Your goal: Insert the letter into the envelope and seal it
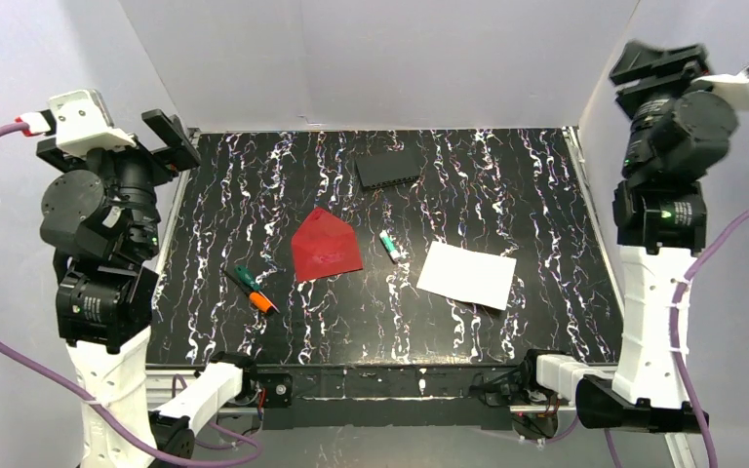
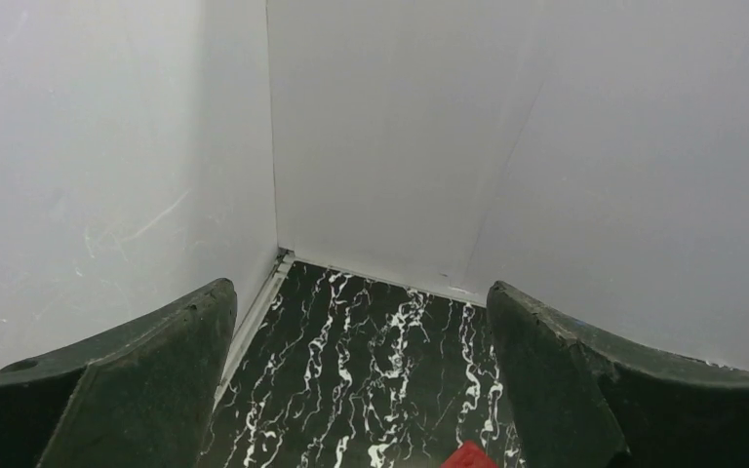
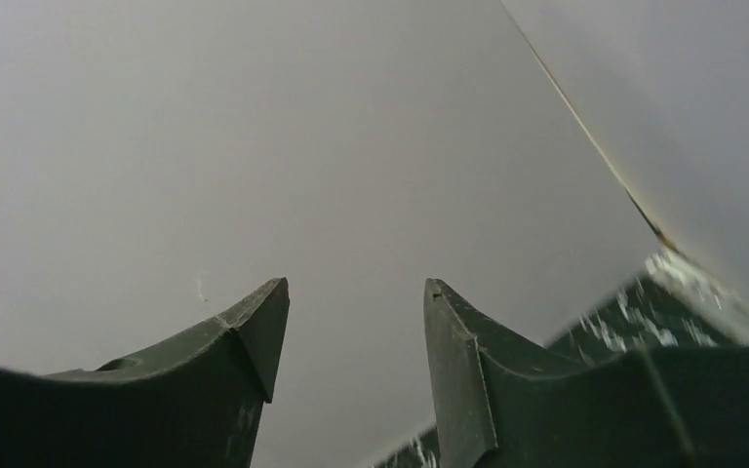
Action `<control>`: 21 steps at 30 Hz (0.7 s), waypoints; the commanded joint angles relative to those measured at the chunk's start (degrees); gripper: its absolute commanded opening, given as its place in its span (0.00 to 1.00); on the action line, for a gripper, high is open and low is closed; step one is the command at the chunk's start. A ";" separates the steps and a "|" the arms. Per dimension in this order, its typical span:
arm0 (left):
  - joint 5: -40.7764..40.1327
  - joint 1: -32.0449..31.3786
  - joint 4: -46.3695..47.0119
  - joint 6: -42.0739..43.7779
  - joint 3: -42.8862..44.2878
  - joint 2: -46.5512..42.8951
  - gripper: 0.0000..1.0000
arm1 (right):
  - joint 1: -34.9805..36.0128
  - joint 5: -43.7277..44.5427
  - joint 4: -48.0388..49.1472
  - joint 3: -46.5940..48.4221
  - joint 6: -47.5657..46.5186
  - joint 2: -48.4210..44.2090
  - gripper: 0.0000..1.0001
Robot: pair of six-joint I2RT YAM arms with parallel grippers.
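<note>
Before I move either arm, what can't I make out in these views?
Dark red paper envelope: flap state and contents, too small in top view; left wrist view's bottom edge cuts off all but a corner.
Small green-and-white stick: too small to identify.
Plain white paper sheet: outside both wrist views, aimed too high.

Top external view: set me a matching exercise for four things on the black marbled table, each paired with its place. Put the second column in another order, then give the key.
Things:
1. dark red paper envelope with pointed flap
2. plain white paper sheet
3. dark ribbed rectangular block
4. green-and-orange pen-like tool

Places:
A. farthest back of the four
B. rightmost of the four
C. leftmost of the four
D. about the centre of the table

Pairs: 1-D, 2-B, 3-A, 4-C.
</note>
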 commanded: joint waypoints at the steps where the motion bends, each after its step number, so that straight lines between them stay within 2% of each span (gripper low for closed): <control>1: 2.74 0.34 0.84 -0.85 -4.23 -1.32 0.98 | -0.19 6.25 -16.09 -9.15 14.84 -1.35 0.62; 3: 5.34 0.33 1.71 -0.28 -10.12 -2.17 0.98 | -0.21 1.52 -17.67 -13.87 16.70 -2.00 0.65; 5: 7.88 0.33 2.00 -1.30 -19.63 -2.50 0.98 | -0.23 -2.79 -21.88 -18.11 17.38 -1.37 0.70; 10: 16.19 0.33 -1.98 -11.41 -33.23 0.67 0.98 | -0.26 -13.09 -25.69 -32.84 13.64 0.84 0.83; 12: 17.63 0.33 -3.59 -16.35 -35.87 2.06 0.98 | -0.26 -13.86 -23.60 -39.98 11.55 -0.72 0.84; 15: 21.17 0.33 -3.13 -19.20 -37.96 4.69 0.98 | -0.26 -15.61 -21.77 -48.60 6.80 -3.66 0.85; 21: 19.66 0.44 -1.73 -22.19 -37.83 7.47 0.98 | -0.26 -21.09 -27.10 -53.16 -0.46 -2.87 0.86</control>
